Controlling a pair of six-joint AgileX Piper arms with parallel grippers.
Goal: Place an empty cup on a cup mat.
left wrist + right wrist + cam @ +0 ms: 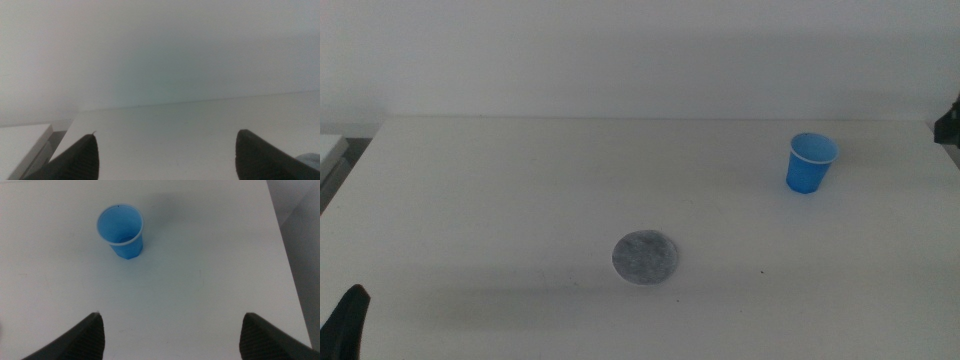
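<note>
The blue cup (810, 163) stands upright and empty at the far right of the white table. The speckled grey cup mat (646, 258) lies flat near the table's middle, well to the left of the cup and nearer the front. In the right wrist view the cup (121, 230) stands ahead of my right gripper (172, 315), which is open, empty and well short of it. A dark part of the right arm (950, 120) shows at the right edge. My left gripper (348, 318) waits at the front left corner, open and empty (167, 135).
The table's right edge (287, 265) runs a few cup widths to the right of the cup. A white surface (22, 145) stands off the table's left side, with a dark gap between. A plain wall rises behind the table's far edge (640, 118).
</note>
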